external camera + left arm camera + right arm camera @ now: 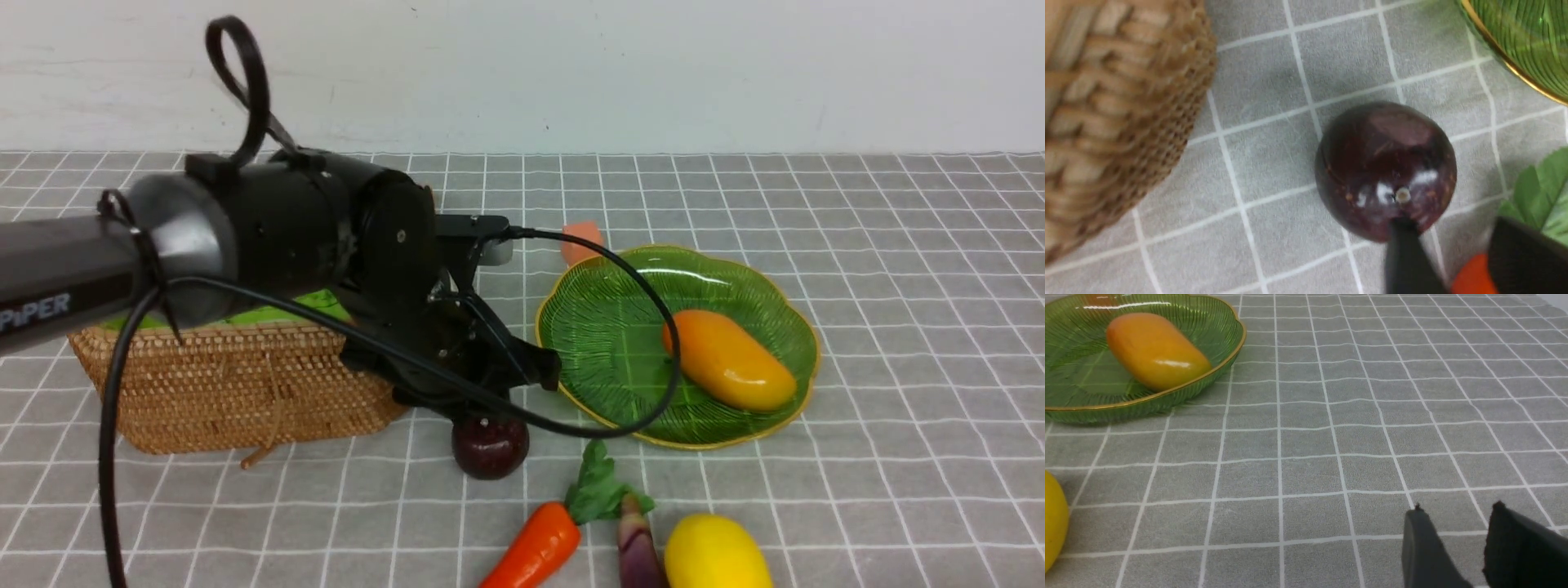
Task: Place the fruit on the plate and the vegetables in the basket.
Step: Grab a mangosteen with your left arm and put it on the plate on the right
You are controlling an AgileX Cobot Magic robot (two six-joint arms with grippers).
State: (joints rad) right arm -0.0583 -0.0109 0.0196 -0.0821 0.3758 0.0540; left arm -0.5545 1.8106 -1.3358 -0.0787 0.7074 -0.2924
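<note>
Plum (490, 447): on the cloth (326, 506), between basket (245, 392) at left and plate (604, 327) at right; fruit, so due on the plate
Left gripper (1453, 234): jaws spread, nothing pinched; one finger overlaps the plum's edge in the wrist view, contact cannot be told. Plum does not lie between the fingers; judged to be lining up, with the gap needing to come round it before closing, else a fingertip could roll it
Plate: mango (731, 359) lies inside toward the right, where the rim should keep it from rolling off; room at left suits the plum
Nearer than the plate: carrot (535, 547), eggplant (638, 547), lemon (714, 555); carrot leaves close by could snag a low sweep
Orange cube (581, 238): at the plate's far left edge, no part in the sorting
Right gripper (1457, 508): over cloth at right, fingers apart, holding nothing; presumably parked out of the left arm's way
</note>
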